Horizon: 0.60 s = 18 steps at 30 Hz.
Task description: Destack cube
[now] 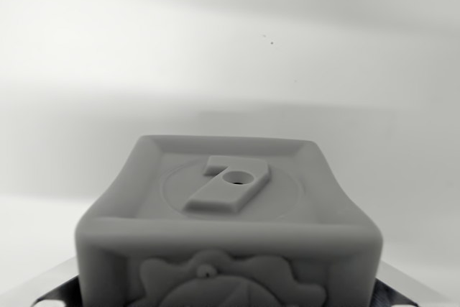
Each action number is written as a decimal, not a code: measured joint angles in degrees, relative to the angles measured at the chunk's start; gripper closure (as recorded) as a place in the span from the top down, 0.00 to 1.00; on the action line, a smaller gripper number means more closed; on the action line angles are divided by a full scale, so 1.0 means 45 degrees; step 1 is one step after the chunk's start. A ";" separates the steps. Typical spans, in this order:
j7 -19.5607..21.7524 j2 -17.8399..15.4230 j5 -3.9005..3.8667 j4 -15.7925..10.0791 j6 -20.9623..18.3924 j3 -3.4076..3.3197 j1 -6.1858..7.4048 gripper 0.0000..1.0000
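Looking down at cube [226, 228] w/ raised 7 on top, close below wrist cam, claw state can't tell

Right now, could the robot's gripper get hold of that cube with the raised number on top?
Probably yes. The cube sits close below the wrist camera, roughly centred, and nothing lies on its top or crowds its sides. The fingers themselves are only partly in view, so I can't confirm how they line up with it.
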 joint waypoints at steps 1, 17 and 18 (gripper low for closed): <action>0.0000 0.0063 0.0000 0.0021 0.0044 0.0000 0.0000 0.00; 0.0001 0.0600 0.0000 0.0207 0.0403 0.0000 0.0000 0.00; 0.0001 0.0604 0.0000 0.0211 0.0405 0.0000 0.0000 0.00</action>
